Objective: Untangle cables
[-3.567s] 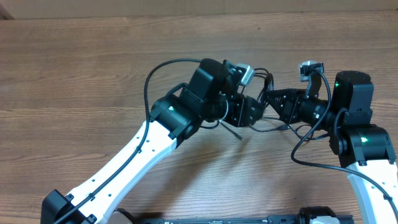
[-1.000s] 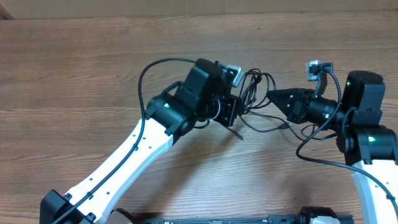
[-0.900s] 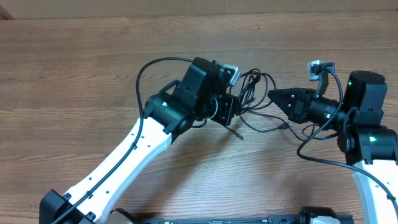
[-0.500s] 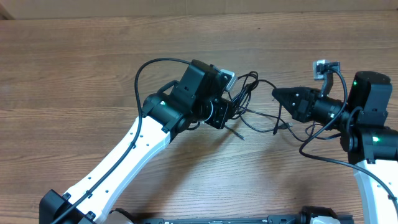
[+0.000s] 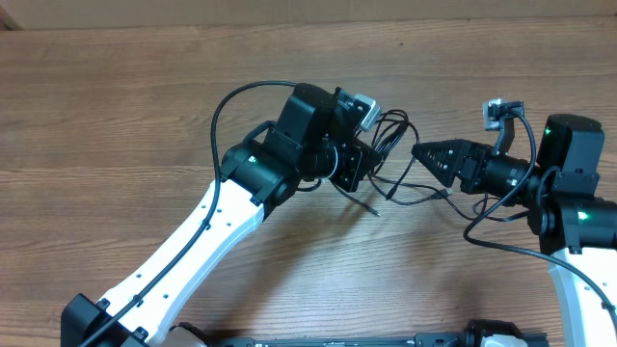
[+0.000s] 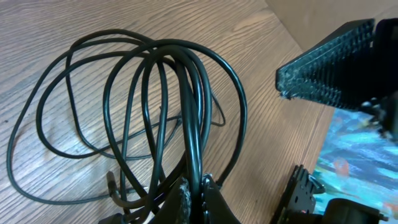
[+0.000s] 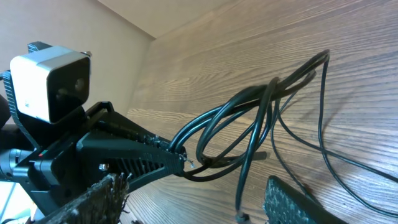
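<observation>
Where my left pincer (image 6: 196,190) meets at the near edge of its wrist view, its jaws stay clamped on a bunch of strands of the cables (image 6: 149,93), as a second ago. Beyond the pinch, the loops fan out and hang above the wooden table (image 5: 116,116). Farther on, my right pincer (image 7: 194,190) has changed: shut a moment back, its jaws now stand wide, holding nothing, with loose strands just ahead of them.
</observation>
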You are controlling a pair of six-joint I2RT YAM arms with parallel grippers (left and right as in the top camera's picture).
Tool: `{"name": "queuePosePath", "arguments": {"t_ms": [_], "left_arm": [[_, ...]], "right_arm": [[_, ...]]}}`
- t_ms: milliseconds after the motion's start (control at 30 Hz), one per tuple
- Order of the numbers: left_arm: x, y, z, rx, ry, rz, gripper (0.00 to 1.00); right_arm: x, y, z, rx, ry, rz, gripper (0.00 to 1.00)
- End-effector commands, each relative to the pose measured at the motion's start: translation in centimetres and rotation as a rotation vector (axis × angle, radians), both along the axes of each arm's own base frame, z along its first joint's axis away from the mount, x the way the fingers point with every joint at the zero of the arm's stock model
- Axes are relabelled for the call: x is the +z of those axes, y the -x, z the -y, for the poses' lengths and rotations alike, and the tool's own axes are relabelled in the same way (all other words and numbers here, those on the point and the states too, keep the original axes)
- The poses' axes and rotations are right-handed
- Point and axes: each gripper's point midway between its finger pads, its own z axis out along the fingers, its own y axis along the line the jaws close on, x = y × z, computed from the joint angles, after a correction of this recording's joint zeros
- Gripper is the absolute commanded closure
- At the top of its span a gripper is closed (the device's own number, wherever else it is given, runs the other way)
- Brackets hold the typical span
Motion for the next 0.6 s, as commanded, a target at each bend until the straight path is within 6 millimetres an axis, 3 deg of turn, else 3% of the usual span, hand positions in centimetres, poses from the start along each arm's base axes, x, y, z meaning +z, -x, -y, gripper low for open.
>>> {"name": "queuePosePath", "arguments": {"t_ms": [0,333,567], "left_arm": [[1.6,0.2,0.9,-0.046,0.073,0.001,0.96],[4.3,0.5,2.5,-0.087,0.21,-0.004,0.96],[5.0,1.2,3.1,-0.131,0.24,0.003,0.96]], "right_arm": [[0.4,0.1,0.2,0.003,0.016,0.032,0.34],[-0.5,-0.2,0.3,-0.003,0.018,-0.006,0.41],[-1.7,-0.9,0.3,-0.002,0.012,-0.053,0.43]]}}
